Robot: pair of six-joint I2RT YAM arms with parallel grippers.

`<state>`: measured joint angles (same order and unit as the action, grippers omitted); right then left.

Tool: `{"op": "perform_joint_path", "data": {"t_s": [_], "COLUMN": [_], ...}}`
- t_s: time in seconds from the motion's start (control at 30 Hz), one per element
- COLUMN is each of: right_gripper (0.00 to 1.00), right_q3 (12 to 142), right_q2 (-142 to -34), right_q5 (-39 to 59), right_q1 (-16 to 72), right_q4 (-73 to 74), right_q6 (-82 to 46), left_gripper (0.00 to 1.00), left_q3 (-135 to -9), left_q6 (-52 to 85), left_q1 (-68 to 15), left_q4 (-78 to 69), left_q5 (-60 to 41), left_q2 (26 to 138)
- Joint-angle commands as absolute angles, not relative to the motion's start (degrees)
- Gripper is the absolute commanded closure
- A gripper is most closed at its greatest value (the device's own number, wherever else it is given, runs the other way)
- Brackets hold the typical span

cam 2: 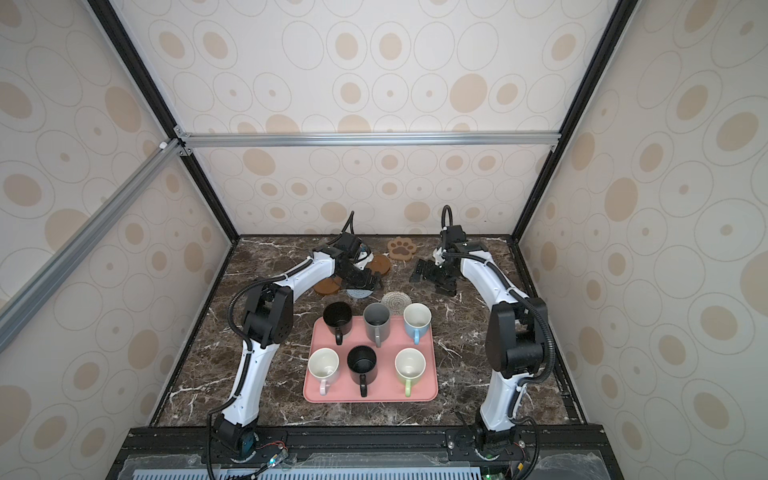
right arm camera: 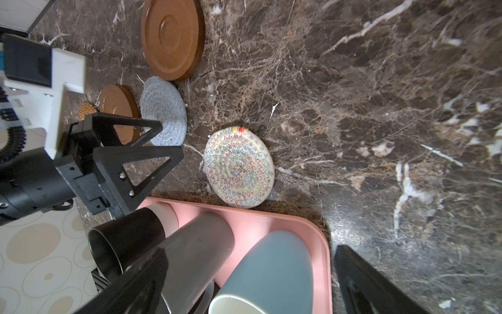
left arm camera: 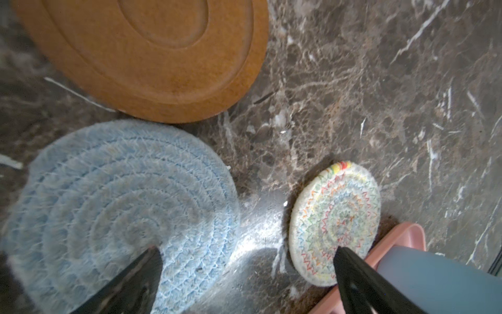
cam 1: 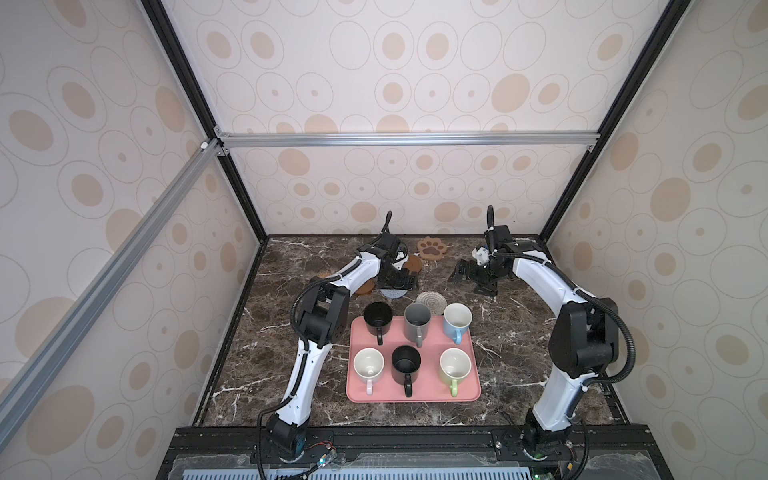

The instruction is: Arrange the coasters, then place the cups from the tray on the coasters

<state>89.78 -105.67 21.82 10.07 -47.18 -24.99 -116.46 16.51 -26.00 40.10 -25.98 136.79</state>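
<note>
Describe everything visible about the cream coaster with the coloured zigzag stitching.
The cream coaster is a round, flat mat of coiled cord, as it looks, sewn in rings of red, green, blue and yellow zigzag stitches, with a red-and-yellow patch at one edge. It lies flat on the marble tabletop, just beyond the far rim of the pink tray, apart from the blue-grey coaster. Whether it touches the tray cannot be told. Nothing rests on it.

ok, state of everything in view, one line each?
Left gripper: open, empty.
Right gripper: open, empty.
Pink rectangular tray: holds all six mugs.
Black mugs: upright.
Grey mug: upright.
Light blue mug: upright.
Pale pink mug: upright.
Light green mug: upright.
Smooth brown disc coasters: flat, bare.
Blue-grey knitted coaster: flat, bare.
Cream knitted coaster: flat, bare.
Tan paw-shaped coaster: flat, bare.
Woven rattan coaster: flat, partly hidden.
</note>
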Motion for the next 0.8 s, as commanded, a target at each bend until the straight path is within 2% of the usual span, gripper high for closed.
{"op": "perform_joint_path", "data": {"t_s": [0.0, 0.77], "right_gripper": [0.0, 0.0], "right_q3": [89.2, 89.29], "right_q2": [-105.6, -105.59], "right_q5": [20.78, 21.01], "right_q1": [10.42, 10.42], "right_q4": [-48.86, -49.13], "right_q6": [-24.61, -23.91], "left_gripper": [0.0, 0.0], "left_q3": [-118.96, -123.75], "left_q6": [16.61, 16.9], "left_q1": [-26.19, -26.8], "left_q4": [40.78, 40.59], "left_q5": [-26.63, -28.03], "left_q2": [140.16, 142.96]}}
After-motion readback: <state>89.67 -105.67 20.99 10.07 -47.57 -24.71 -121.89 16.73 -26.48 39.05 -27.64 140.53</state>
